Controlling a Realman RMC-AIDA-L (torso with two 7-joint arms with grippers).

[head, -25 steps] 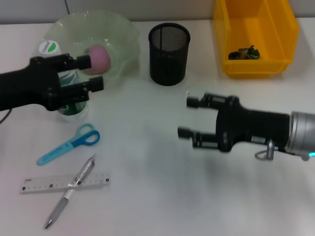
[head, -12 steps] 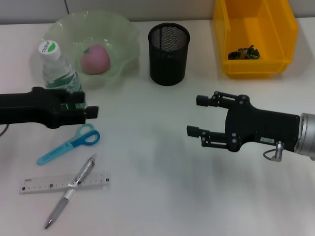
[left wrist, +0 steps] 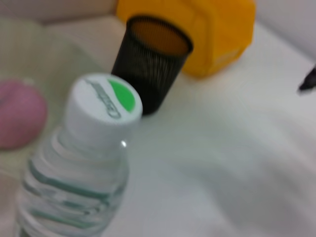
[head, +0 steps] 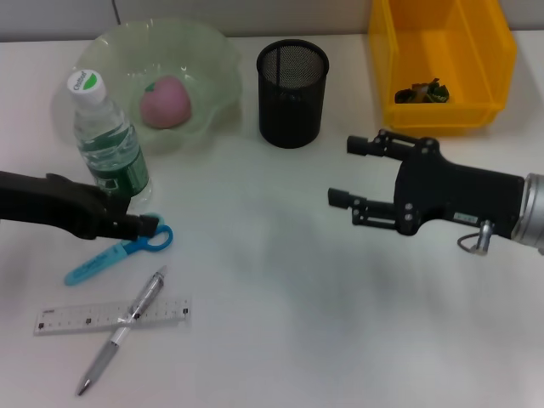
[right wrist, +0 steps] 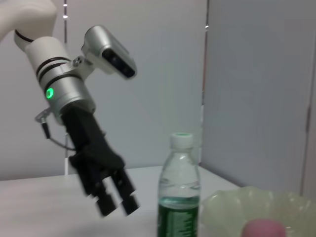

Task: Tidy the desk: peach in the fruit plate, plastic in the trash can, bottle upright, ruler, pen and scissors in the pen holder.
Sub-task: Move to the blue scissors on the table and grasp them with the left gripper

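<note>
The white desk (head: pixel 280 340) was smooth and matte, and on it the biggest thing was the yellow plastic trash can (head: pixel 442 59), a boxy open bin at the far right with a crumpled dark scrap of plastic (head: pixel 422 92) on its floor. Next in size, the fruit plate (head: pixel 204 51) was a translucent pale green bowl with a wavy, scalloped rim, at the far left, and the round pink peach (head: pixel 164 102) lay inside it. The right gripper (head: pixel 344 174), black and angular on a silver wrist, hung above the desk right of centre, well apart from everything, its 2 fingers spread wide with nothing between them. The left gripper (head: pixel 146 228), a long black arm coming in low from the left edge, had its tip at the blue handles of the scissors (head: pixel 115 253); its fingers were partly open. Between plate and bin stood the pen holder (head: pixel 291 82), a black wire-mesh cylinder, open-topped. The bottle (head: pixel 106 144) stood upright just in front of the plate, clear ribbed plastic with a green label and a white cap marked in green. Near the front left corner lay the flat, clear ruler (head: pixel 76 317) with the slim silver pen (head: pixel 127 323) crossing over it at a slant.
</note>
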